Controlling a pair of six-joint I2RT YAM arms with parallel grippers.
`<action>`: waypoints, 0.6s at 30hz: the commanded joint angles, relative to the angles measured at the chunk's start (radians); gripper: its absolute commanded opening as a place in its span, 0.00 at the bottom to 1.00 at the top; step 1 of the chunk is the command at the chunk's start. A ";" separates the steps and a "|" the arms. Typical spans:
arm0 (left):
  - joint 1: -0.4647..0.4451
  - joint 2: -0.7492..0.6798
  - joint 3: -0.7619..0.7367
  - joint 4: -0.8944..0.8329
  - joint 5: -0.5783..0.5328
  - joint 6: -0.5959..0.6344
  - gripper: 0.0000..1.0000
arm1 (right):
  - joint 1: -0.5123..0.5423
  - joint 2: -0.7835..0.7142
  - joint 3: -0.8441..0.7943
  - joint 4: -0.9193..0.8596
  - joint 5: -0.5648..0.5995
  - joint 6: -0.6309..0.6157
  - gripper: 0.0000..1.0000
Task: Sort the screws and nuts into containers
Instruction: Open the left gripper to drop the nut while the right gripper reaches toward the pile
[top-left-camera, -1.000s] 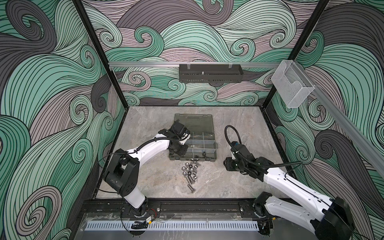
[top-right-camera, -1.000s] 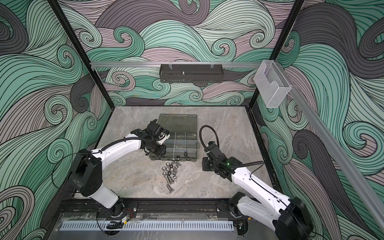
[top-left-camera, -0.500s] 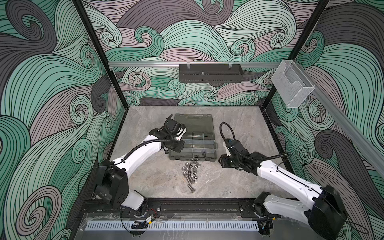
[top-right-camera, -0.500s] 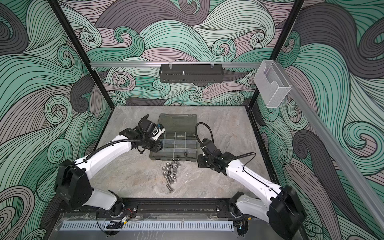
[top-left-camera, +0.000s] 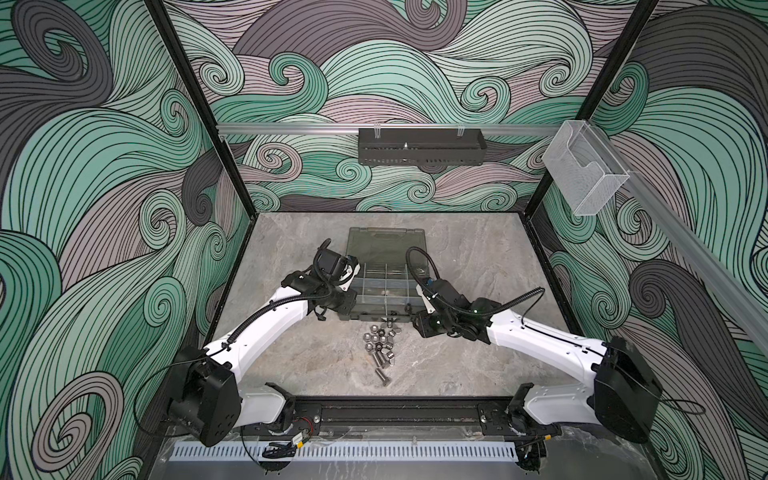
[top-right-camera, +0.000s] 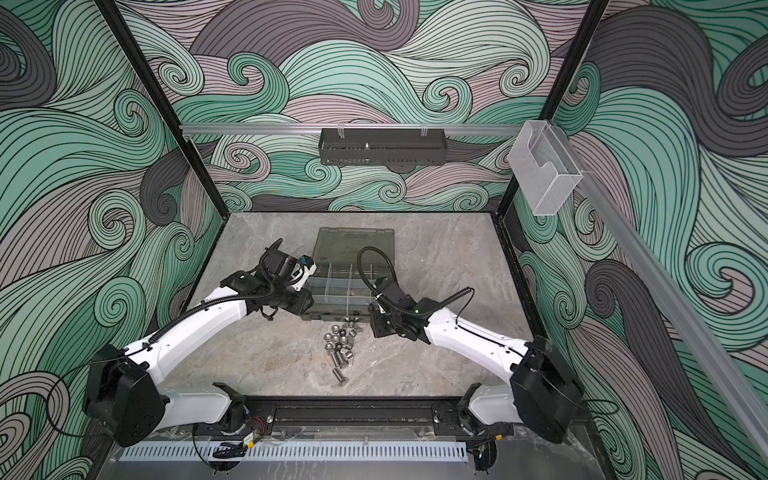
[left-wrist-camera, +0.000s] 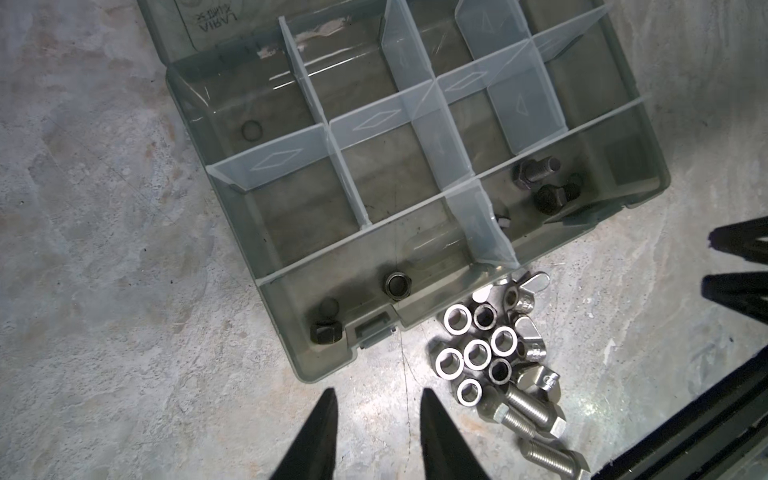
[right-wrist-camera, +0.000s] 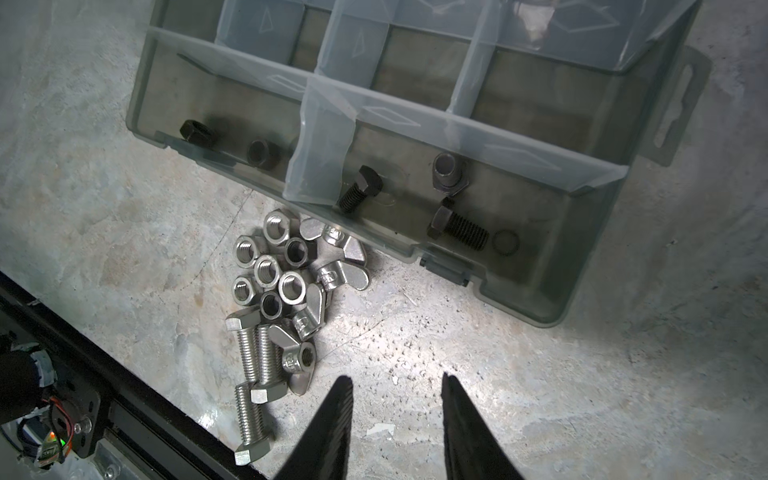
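Silver nuts (right-wrist-camera: 266, 270) and screws (right-wrist-camera: 249, 353) lie heaped beside grey containers (right-wrist-camera: 552, 266) (black ones inside).

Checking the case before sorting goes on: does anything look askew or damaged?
Yes: in the organiser case, one clear divider of the front row sits crooked and bowed, its end reaching over the front wall, near the loose nuts.

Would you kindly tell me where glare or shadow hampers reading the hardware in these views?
Right wrist view: glare whitens the table, though the nuts stay crisp; left wrist view: black screws sit murky inside the case; both top views: pile too small.
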 joint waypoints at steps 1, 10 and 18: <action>0.017 -0.015 0.009 0.046 0.042 -0.004 0.37 | 0.025 0.031 0.044 0.004 0.008 -0.002 0.37; 0.041 -0.021 0.017 0.044 0.090 -0.022 0.37 | 0.053 0.089 0.089 0.008 0.017 0.010 0.37; 0.057 -0.056 0.006 0.047 0.061 -0.022 0.37 | 0.082 0.170 0.148 0.011 0.013 0.000 0.37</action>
